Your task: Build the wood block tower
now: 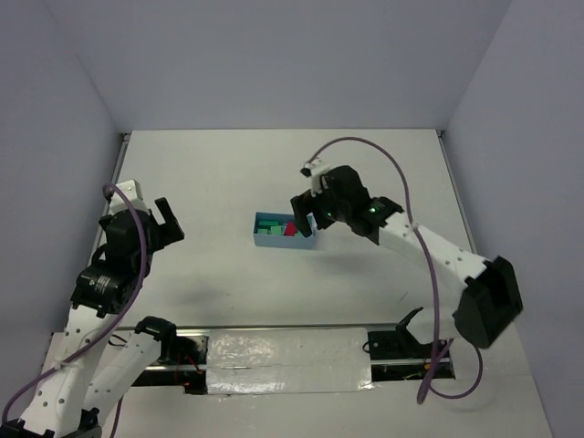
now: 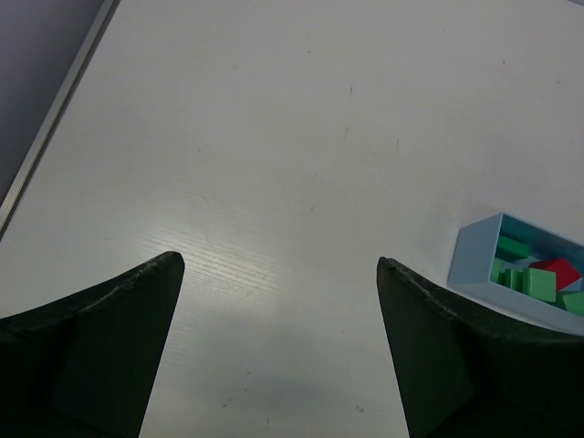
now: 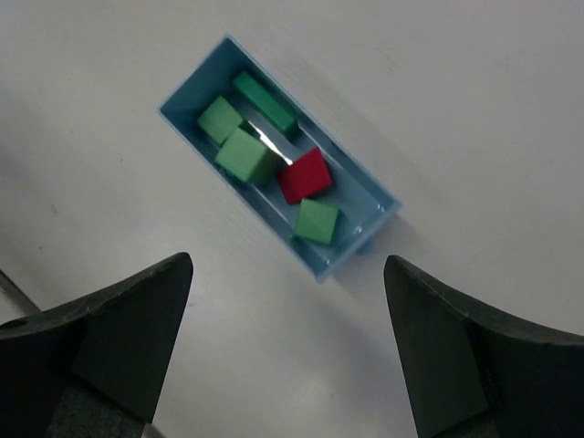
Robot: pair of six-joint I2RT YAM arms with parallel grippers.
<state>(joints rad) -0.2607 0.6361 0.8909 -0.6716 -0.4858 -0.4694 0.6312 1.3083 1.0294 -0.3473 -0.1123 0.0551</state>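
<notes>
Seen from above, a white counter sits between pale grey walls. Near its middle lies a light blue plastic box holding loose, unstacked green blocks and a red block. The right jaws hang wide open over the box's right end. The left jaws, open and empty, are well apart at the left.

Left wrist view: bare counter, with the box at the right edge.

Right wrist view: the box lies diagonally, holding four green blocks and the red block.
</notes>
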